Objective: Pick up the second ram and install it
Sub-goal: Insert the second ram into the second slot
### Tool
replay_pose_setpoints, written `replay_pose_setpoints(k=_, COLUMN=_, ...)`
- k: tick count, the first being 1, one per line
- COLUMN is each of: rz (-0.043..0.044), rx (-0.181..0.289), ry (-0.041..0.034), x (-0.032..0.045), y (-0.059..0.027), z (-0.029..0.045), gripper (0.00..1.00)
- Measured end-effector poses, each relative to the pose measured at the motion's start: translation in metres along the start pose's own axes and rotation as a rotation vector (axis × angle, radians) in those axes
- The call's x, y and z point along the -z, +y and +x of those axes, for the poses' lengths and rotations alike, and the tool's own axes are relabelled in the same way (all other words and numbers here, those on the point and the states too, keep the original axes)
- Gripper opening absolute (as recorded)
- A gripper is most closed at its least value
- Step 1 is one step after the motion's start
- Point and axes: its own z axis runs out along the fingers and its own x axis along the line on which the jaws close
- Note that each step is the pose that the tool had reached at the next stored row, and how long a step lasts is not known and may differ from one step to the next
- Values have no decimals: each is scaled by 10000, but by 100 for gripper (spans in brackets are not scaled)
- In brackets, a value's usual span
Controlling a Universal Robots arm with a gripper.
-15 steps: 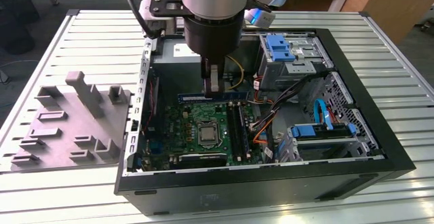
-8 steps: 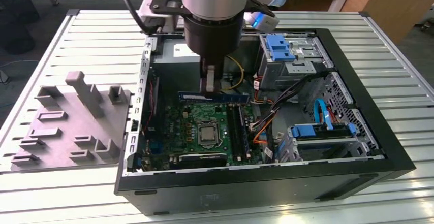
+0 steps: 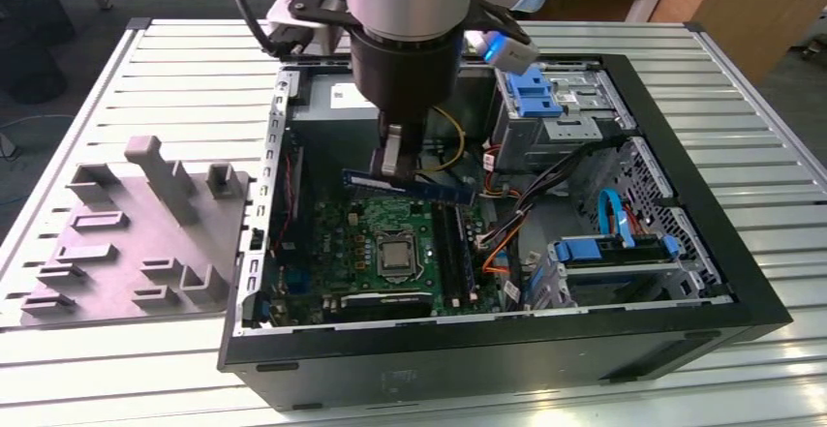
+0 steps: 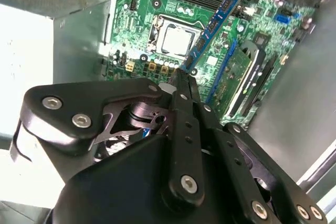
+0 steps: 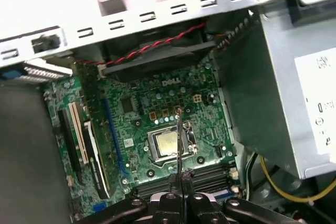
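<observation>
Pincer (image 3: 387, 167) is clenched on the second ram (image 3: 413, 188) mid-frame in the exterior view; you should keep it level and align it with the memory slots (image 3: 447, 243).

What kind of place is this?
Likely a workshop or lab bench: an open computer case on a slatted metal table, a grey fixture block beside it, the gripper holding the second ram.
</observation>
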Motion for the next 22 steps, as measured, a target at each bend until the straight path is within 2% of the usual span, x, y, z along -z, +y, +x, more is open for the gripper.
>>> replay_pose_setpoints(k=22, rz=122, rx=-3994, ry=-2, x=-44, y=0, z=1, gripper=11)
